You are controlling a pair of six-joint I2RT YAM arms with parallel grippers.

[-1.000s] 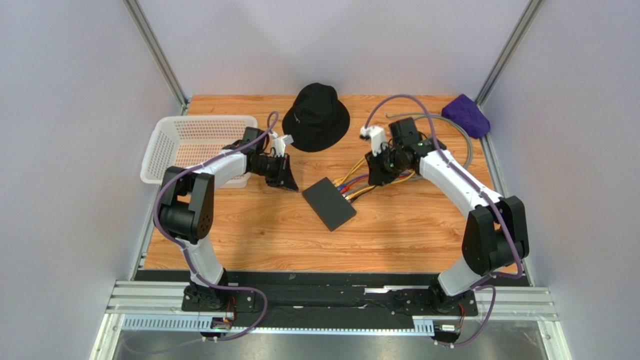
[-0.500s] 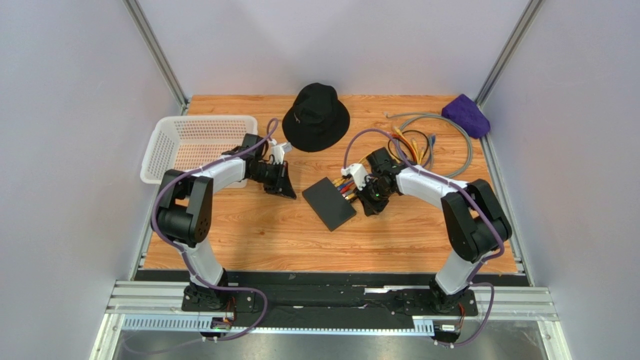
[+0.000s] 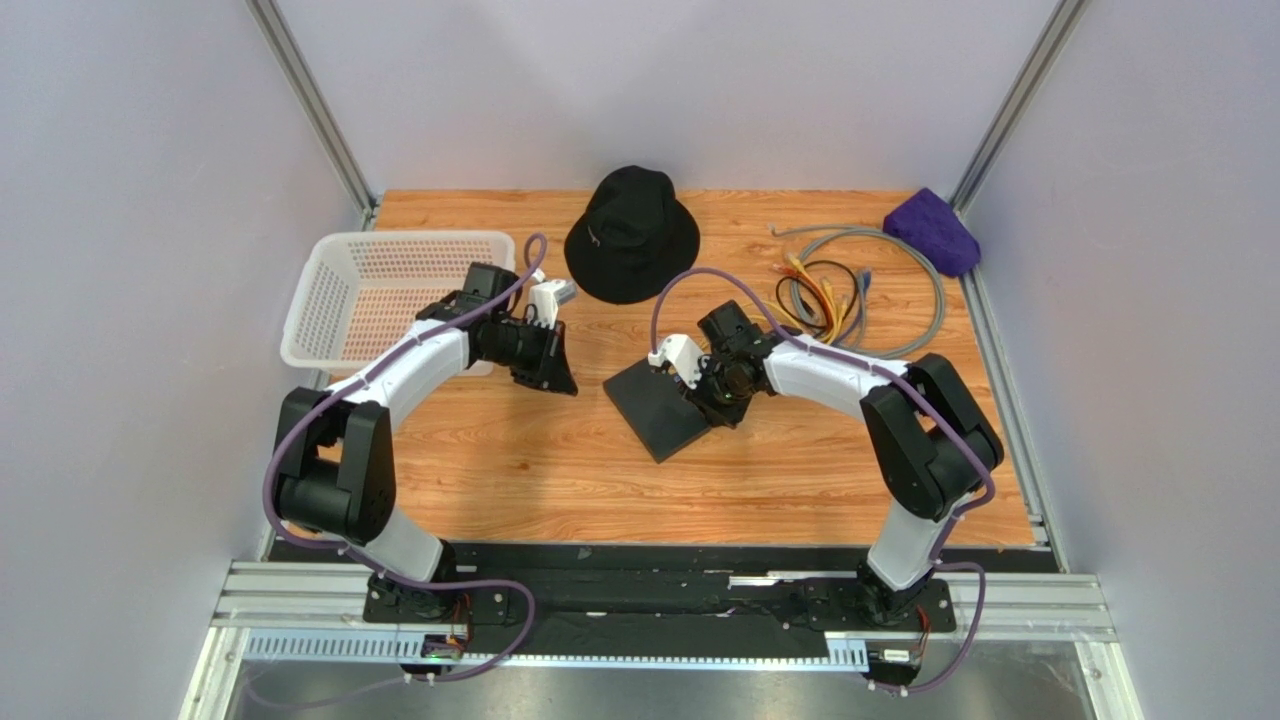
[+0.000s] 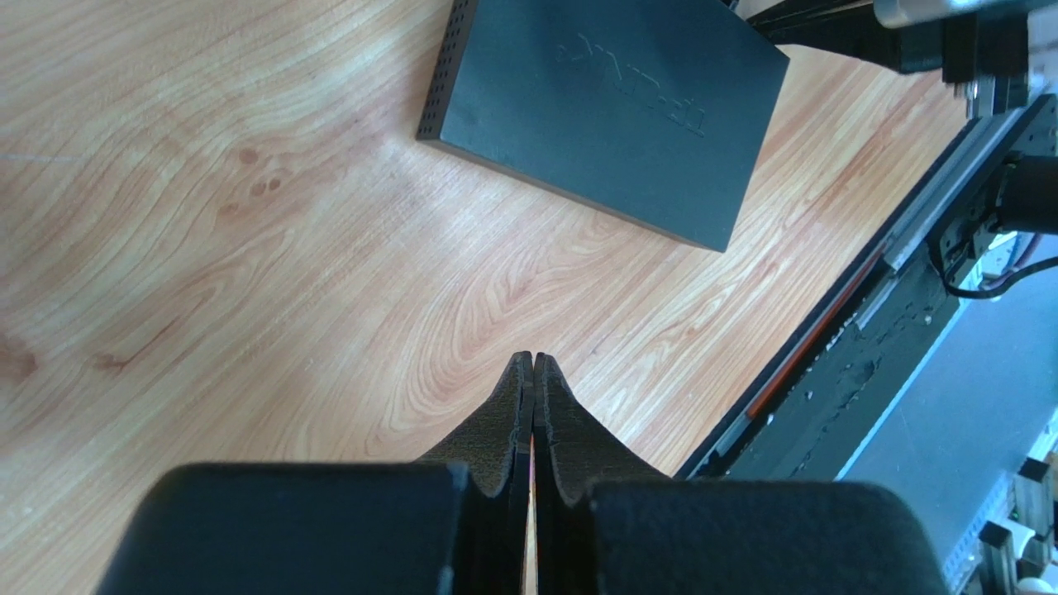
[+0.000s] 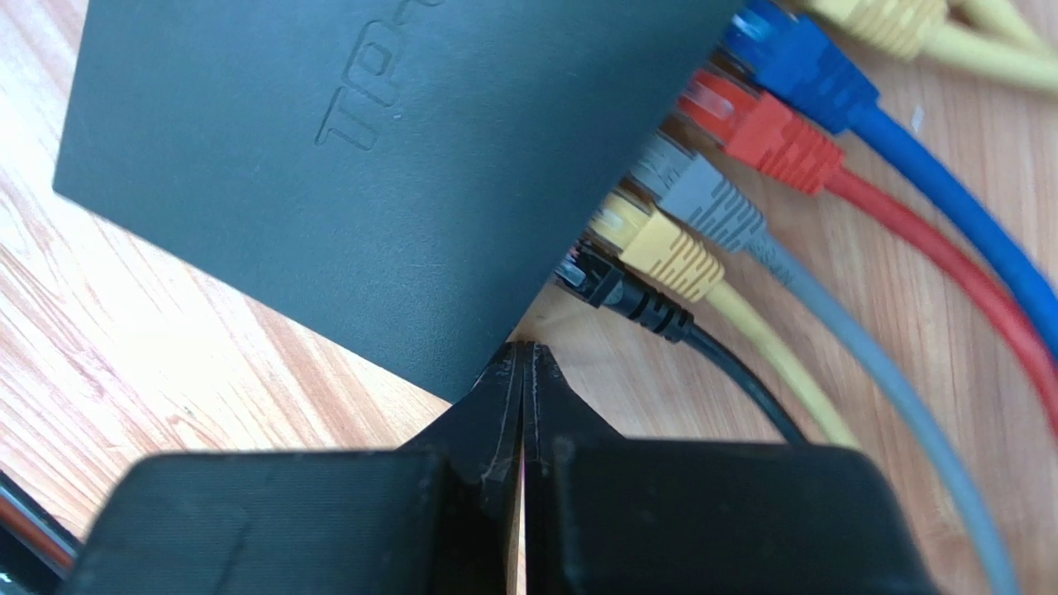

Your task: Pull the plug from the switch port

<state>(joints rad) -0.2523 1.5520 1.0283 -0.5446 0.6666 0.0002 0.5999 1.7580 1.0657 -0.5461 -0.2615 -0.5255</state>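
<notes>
The right gripper (image 5: 523,353) has its fingers pressed together, pinching nothing. Its tips sit at a corner of the switch (image 5: 360,161), just beside the black plug (image 5: 621,291). The switch lies flat near the middle of the wooden table (image 3: 526,465), its long axis running diagonally from far-left to near-right. Its socket edge faces far-right. Seated along that edge after the black plug are a yellow plug (image 5: 655,246), gray plug (image 5: 696,192), red plug (image 5: 758,130) and blue plug (image 5: 801,62). The left gripper (image 4: 533,362), also closed and empty, hovers over bare wood to the switch's left. A black bucket hat (image 3: 631,233) lies beyond, and a white basket (image 3: 383,293) sits far left.
</notes>
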